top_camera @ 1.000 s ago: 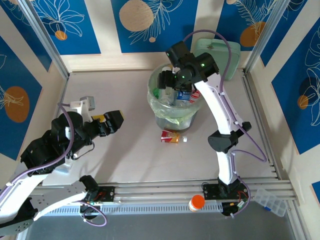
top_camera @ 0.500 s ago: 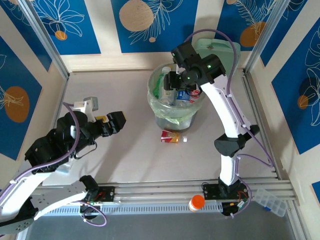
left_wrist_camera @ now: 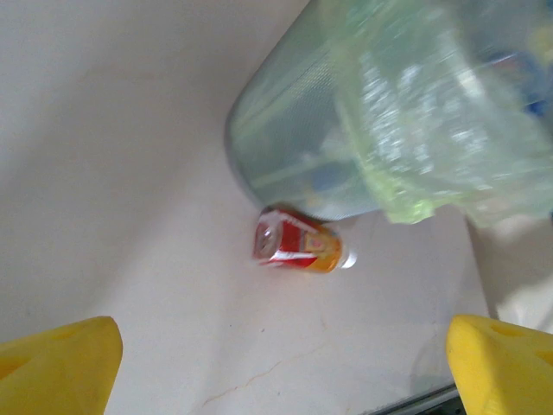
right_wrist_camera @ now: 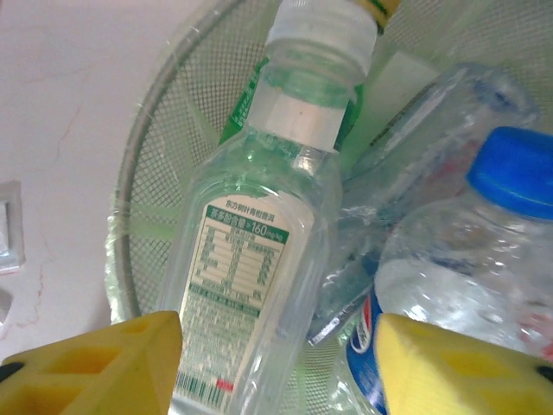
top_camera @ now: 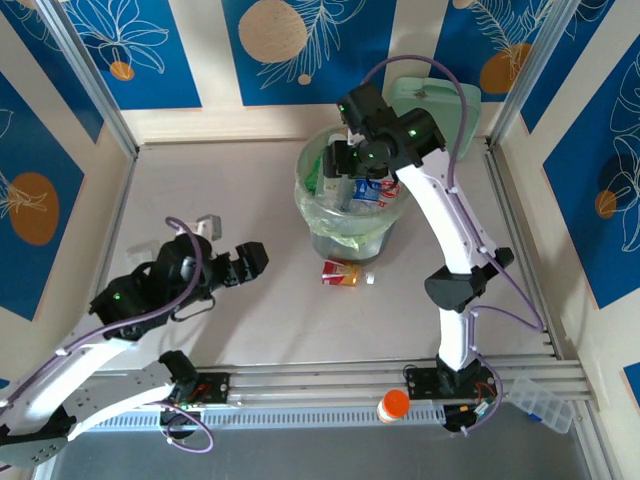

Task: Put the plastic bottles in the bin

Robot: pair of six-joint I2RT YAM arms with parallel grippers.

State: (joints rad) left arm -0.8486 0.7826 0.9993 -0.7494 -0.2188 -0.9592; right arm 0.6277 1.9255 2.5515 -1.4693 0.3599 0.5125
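Note:
The bin (top_camera: 304, 188), a round translucent basket lined in pale green, stands at mid-table with several plastic bottles inside. My right gripper (top_camera: 336, 160) hovers over its far rim. In the right wrist view it (right_wrist_camera: 278, 363) is open above a clear bottle with a green-printed label (right_wrist_camera: 251, 251), which leaves a gap to the right finger. A blue-capped bottle (right_wrist_camera: 484, 259) lies beside it. One bottle with a red and orange label (top_camera: 343, 273) lies on the table against the bin's near side. My left gripper (top_camera: 250, 262) is open, left of that bottle (left_wrist_camera: 296, 245).
A mint-green case (top_camera: 440, 105) sits behind the bin. An orange-capped item (top_camera: 393, 404) rests on the front rail and a clear box (top_camera: 540, 400) at the front right. A small pale object (top_camera: 205, 222) lies left of the left arm. Metal rails frame the table.
The left arm has swung nearer and rightward, bringing its open gripper closer to the bottle on the table. The right gripper has stayed over the bin with its jaws narrower than before.

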